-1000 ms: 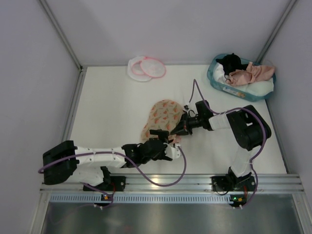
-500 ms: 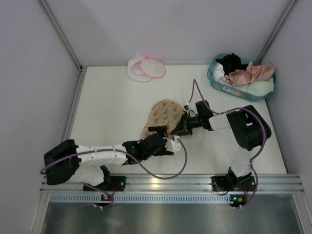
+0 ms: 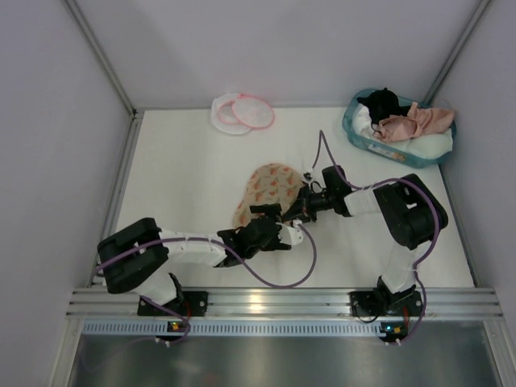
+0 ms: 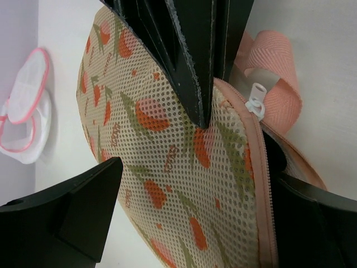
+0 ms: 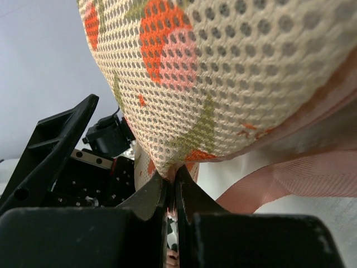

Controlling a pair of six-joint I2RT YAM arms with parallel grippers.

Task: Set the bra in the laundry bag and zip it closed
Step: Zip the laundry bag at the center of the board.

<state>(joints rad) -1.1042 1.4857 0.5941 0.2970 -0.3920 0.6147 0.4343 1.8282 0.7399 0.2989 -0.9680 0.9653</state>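
Note:
The salmon-pink bra [image 3: 413, 121] lies in the teal basket [image 3: 352, 129] at the back right. A round white mesh pouch with a pink rim lies at the back by the wall. Mid-table lies the laundry bag, an orange-printed mesh piece [image 3: 270, 189] with a pink zipper and white pull [image 4: 257, 99]. My right gripper [image 5: 172, 177] is shut on its near edge. My left gripper [image 4: 195, 215] is open, its jaws on either side of that same end.
A wide pink woven loop [image 4: 273, 61] comes off the printed piece by the zipper pull. Grey walls close in the white table [image 3: 185, 177] on the left, back and right. The basket also holds black and white garments [image 3: 385, 103].
My left arm has folded and slid its open gripper right and forward, so its jaws now sit around the near end of the printed piece. The right gripper keeps its pinch.

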